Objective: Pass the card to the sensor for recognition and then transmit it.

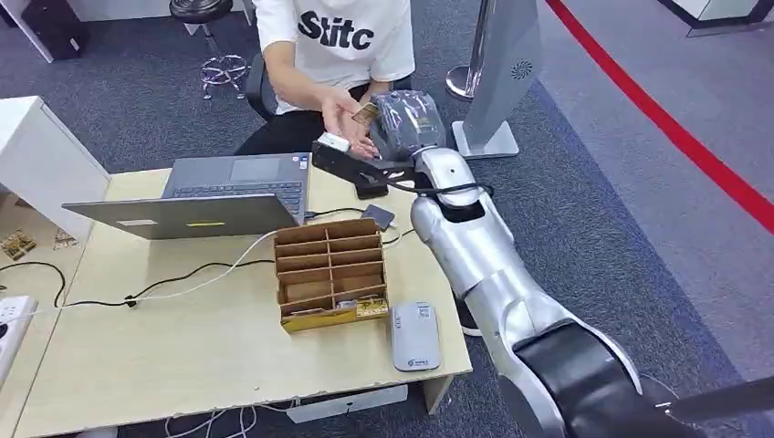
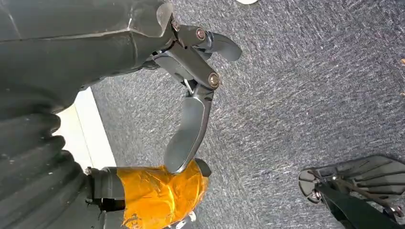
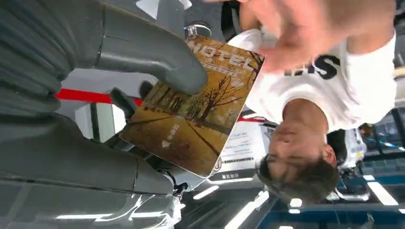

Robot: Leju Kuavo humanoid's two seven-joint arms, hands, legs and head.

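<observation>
My right hand (image 1: 402,123) is stretched out past the far edge of the table and pinches a brown hotel card (image 3: 193,107) (image 1: 365,114) between thumb and fingers. A person in a white T-shirt (image 1: 333,36) sits behind the table; their open hand (image 1: 347,119) is under and next to the card. The blurred hand (image 3: 296,28) is close to the card's far end in the right wrist view. The grey card sensor (image 1: 415,335) lies on the table's near right corner. My left hand (image 2: 191,95) hangs over carpet, fingers apart, holding nothing.
A cardboard card organiser (image 1: 330,272) stands mid-table, a laptop (image 1: 219,193) behind it, cables run across the wooden table (image 1: 183,347). A black device (image 1: 351,162) sits near the far edge. A kiosk stand (image 1: 497,73) and a red barrier belt (image 1: 675,128) lie to the right.
</observation>
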